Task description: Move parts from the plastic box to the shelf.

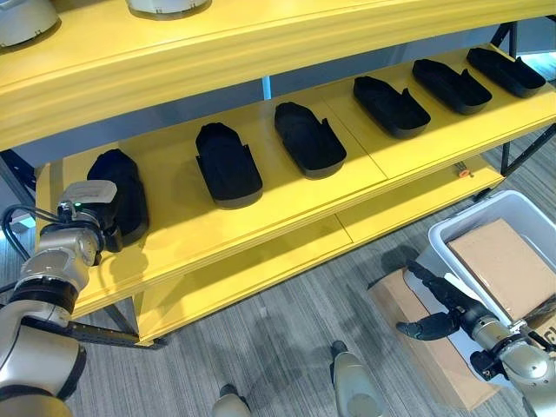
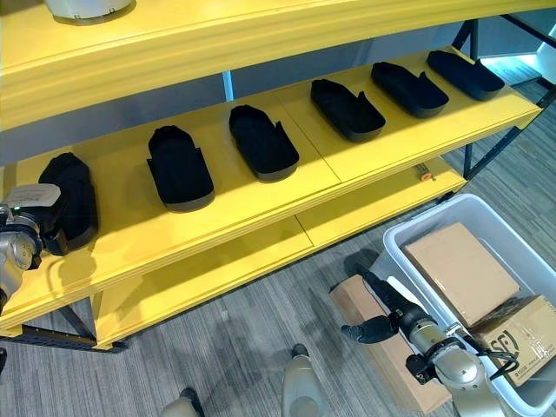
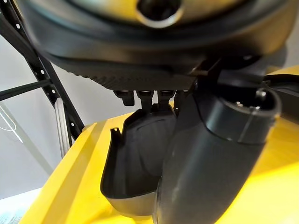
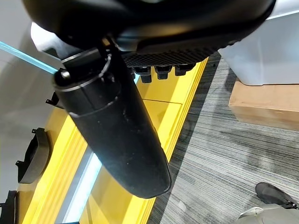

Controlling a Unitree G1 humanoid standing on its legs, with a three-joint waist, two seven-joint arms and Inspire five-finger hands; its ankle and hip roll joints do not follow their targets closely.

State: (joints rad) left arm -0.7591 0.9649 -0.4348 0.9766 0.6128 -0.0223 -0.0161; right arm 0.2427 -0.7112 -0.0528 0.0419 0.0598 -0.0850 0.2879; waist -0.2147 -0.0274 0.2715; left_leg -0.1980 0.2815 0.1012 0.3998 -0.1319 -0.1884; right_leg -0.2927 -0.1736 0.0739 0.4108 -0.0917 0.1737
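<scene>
Presently, six black parts lie in a row on the yellow shelf (image 1: 287, 228). The left hand (image 1: 89, 208) is at the leftmost part (image 1: 122, 193), at the shelf's left end. In the left wrist view the thumb (image 3: 215, 154) lies along the part's open side, and the fingers (image 3: 149, 97) reach over its far rim. They are spread open and do not grip the rim.

The other five parts, among them the second part (image 1: 228, 165), sit evenly spaced toward the far right. The right hand (image 1: 439, 311) hangs low at the right, fingers extended and holding nothing, beside the plastic box (image 1: 452, 228). This box holds two cardboard cartons (image 1: 504, 265); no black part can be seen inside it. A third carton (image 1: 417, 334) lies on the floor against the box.

Judged step: setting down the leftmost part. To do it well, the part should rest flat on the shelf, clear of the near edge and aligned with its neighbours. The fingers should open fully before the hand withdraws, and the withdrawal should go straight back so as not to drag the part.
</scene>
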